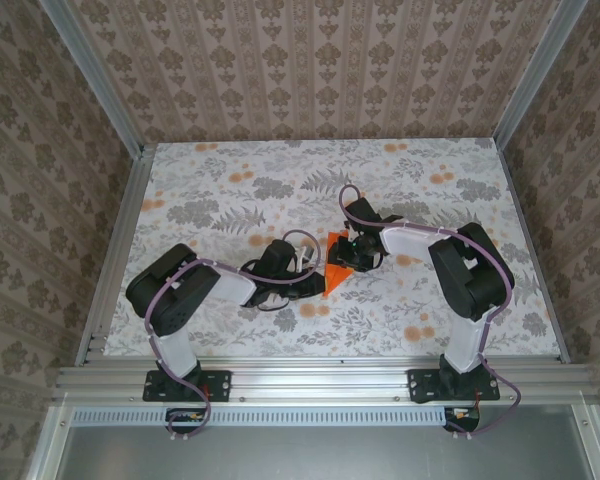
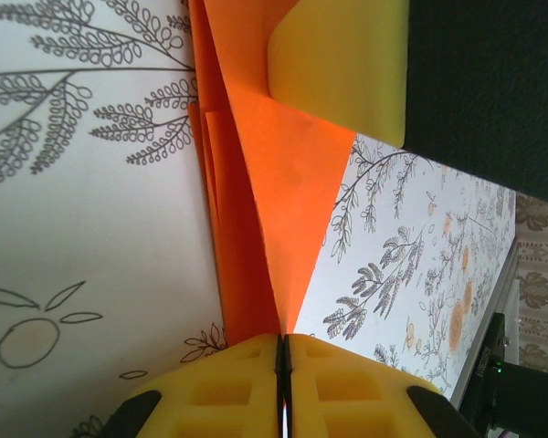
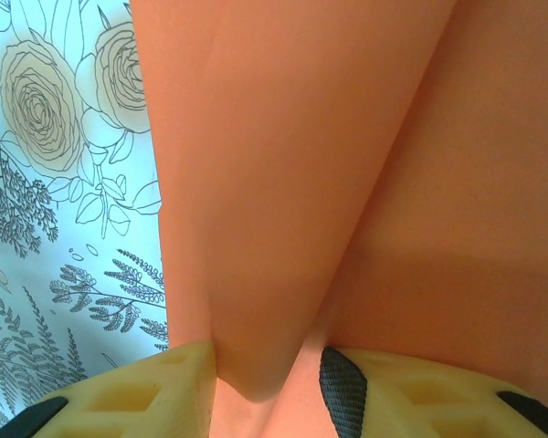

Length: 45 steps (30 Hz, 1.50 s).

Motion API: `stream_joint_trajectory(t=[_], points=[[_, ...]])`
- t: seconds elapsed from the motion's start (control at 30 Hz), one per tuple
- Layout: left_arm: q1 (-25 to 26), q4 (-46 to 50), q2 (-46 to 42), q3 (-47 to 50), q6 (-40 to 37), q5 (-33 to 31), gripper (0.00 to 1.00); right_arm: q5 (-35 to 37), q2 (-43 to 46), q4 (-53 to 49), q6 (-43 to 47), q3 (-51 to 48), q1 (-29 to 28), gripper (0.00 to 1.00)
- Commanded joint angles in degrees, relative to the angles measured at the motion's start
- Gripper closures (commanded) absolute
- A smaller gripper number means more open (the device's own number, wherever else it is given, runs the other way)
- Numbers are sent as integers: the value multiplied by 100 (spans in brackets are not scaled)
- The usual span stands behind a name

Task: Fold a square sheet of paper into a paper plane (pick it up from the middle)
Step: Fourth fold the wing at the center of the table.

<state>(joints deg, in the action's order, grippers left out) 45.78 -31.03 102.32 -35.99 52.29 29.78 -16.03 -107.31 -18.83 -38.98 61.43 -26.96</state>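
Pinching with the left gripper (image 2: 281, 342), yellow fingers (image 2: 228, 383) pressed together on the narrow tip of the folded orange sheet of paper (image 2: 274, 210). Holding the right gripper (image 3: 267, 374) just beyond, jaws part-spread around a raised fold of that same sheet but not closed on it. Sitting near the middle of the flower-printed table (image 1: 230, 190) between the 2 grippers, well short of the patterned far wall (image 1: 320, 60).

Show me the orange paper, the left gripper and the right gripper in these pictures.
orange paper (image 2: 274, 182), left wrist view, on its flat folded face.
left gripper (image 2: 282, 351), left wrist view, seam between its closed fingertips.
right gripper (image 3: 269, 392), right wrist view, midway between its fingertips.
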Motion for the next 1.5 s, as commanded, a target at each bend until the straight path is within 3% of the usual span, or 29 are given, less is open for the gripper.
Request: stream_joint_trajectory(t=[0.0,0.57,0.97,1.47], points=[[102,394,110,22,-17,168,89,890,-897,-576,-9,-410,-20,57],[104,813,-142,165,-159,150,88,1433,-1313,-1166,-57,-35,-180,55],[-232,744,-1097,489,-37,-262,83,1636,-1530,-1481,-167,152,-287,54],[-184,209,-803,244,189,-194,83,1709,-1573,-1413,-685,28,-276,58]])
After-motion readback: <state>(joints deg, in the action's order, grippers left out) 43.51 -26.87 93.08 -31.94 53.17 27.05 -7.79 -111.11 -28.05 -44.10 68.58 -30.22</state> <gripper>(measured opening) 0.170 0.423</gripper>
